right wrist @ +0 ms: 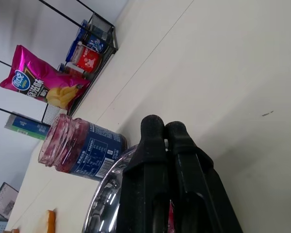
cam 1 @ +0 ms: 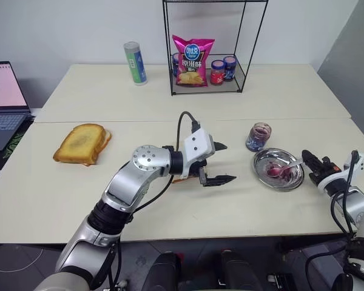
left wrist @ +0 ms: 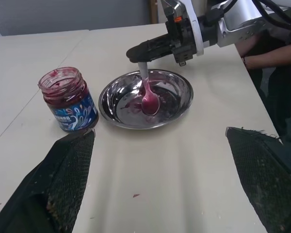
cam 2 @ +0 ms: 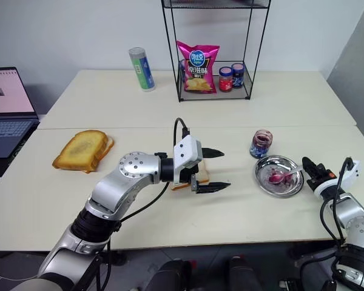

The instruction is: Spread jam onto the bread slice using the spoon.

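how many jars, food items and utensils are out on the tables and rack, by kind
Open jam jar: 1
Lidded jars on the wire rack: 2 clearly seen
Chip bag: 1
Canister: 1
Toast pile: 1
Bread slice behind the left pincer: 1
Steel dish: 1
Spoon, held by the right pincer: 1
Total: 9

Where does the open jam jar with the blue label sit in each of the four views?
Left eye view: open jam jar, just beyond the steel dish.
Right eye view: jar, again behind the dish.
Left wrist view: jar, touching the dish's rim.
Right wrist view: jar, beside the dish.
Shared landmark: the steel dish.
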Controlling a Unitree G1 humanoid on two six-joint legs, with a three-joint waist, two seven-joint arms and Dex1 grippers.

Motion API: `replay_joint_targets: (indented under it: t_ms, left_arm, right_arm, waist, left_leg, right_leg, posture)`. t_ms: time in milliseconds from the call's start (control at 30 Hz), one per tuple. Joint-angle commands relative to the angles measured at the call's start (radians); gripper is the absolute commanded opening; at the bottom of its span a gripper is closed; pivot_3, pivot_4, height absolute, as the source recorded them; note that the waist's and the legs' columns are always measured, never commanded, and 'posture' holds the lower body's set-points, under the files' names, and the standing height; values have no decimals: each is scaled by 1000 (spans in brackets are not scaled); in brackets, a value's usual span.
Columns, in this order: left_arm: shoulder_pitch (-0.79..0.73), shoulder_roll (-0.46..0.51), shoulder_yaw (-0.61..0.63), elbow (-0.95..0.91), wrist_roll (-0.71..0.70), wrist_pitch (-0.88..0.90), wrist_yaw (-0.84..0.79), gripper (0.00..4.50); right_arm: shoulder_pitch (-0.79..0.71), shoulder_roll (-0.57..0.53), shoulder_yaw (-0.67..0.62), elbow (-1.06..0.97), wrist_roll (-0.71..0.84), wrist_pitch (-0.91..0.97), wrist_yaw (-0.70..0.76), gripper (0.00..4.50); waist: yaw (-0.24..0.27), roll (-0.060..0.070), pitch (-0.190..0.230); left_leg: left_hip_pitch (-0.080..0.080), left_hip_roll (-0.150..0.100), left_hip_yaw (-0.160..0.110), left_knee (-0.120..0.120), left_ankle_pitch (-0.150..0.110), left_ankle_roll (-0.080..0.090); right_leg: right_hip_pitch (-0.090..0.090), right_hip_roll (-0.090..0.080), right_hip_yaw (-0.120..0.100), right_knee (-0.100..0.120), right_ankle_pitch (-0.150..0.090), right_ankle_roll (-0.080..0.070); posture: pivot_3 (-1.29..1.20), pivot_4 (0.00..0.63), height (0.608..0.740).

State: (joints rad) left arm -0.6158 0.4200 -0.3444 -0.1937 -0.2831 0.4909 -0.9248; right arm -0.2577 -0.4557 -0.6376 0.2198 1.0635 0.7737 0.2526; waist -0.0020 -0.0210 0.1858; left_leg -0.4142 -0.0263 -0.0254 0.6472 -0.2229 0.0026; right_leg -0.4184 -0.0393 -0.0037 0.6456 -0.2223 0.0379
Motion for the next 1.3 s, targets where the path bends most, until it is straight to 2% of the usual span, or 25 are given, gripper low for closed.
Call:
replay_joint_targets:
  t_ms: [33,233,433,633,800,1000,1300]
  left_arm:
    - [-18,7,49,-9,-7,-16,3,4500]
    - [-9,-22,140,5,-67,32,48,4500]
    - [-21,-77,160,42,-43,15,121,4500]
    - [-32,-106,147,38,-48,17,134,4500]
    - [-38,-99,153,40,-38,14,135,4500]
    - [-30,-93,155,21,-38,22,141,4500]
    - [-34,-88,154,19,-32,19,142,4500]
  right_arm:
    - [-7,-34,-27,-99,35,28,-11,35]
    - [-148,-46,-13,-251,89,37,-106,35]
    - [-280,-41,38,-252,32,2,-149,35]
    - [-369,-55,187,-137,-208,-149,-88,35]
    - [-411,-46,261,-52,-330,-246,-13,35]
    - [-401,-56,392,-25,-533,-411,85,35]
    - [-389,-47,494,15,-722,-593,166,35]
  waist:
    - [0,0,0]
    - [-6,1,0]
    - [0,1,0]
    - [0,1,0]
    - [0,1,0]
    - [-1,1,0]
    - [-1,1,0]
  left_leg:
    - [0,0,0,0,0,0]
    - [0,1,2,0,0,0]
    - [0,1,1,0,0,0]
    - [-1,1,3,1,0,0]
    - [-1,1,2,0,0,0]
    - [0,1,3,0,0,0]
    - [0,1,3,0,0,0]
  right_leg:
    - [0,0,0,0,0,0]
    - [-2,1,3,1,0,0]
    - [-1,1,2,1,1,-1]
    - [-2,1,3,0,3,-2]
    - [-2,1,3,0,4,-2]
    - [-2,1,3,1,4,-2]
    - [-2,1,3,1,4,-2]
  posture:
    - [0,150,740]
    - [0,150,740]
    - [0,150,740]
    - [0,150,740]
    - [0,150,740]
    - [0,150,740]
    - [0,150,740]
